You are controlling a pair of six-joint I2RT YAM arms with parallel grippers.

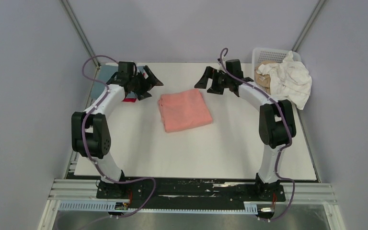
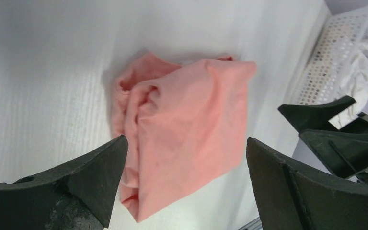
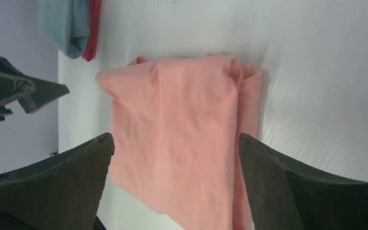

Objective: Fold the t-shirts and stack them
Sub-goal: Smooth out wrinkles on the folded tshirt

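Note:
A salmon pink t-shirt (image 1: 184,109) lies folded into a rectangle in the middle of the table; it also shows in the left wrist view (image 2: 187,129) and the right wrist view (image 3: 182,139). My left gripper (image 1: 149,82) hovers open and empty off its far-left corner. My right gripper (image 1: 210,79) hovers open and empty off its far-right corner. A folded grey-blue t-shirt (image 3: 64,24) on a red one (image 3: 94,28) sits at the far left, mostly hidden behind my left arm in the top view. A white t-shirt (image 1: 292,79) and a tan one (image 1: 264,81) are in the basket.
The white lattice basket (image 1: 268,52) stands at the far right corner of the table, the white shirt hanging over its rim. The table's white top (image 1: 196,153) ends at a metal rail near the arm bases.

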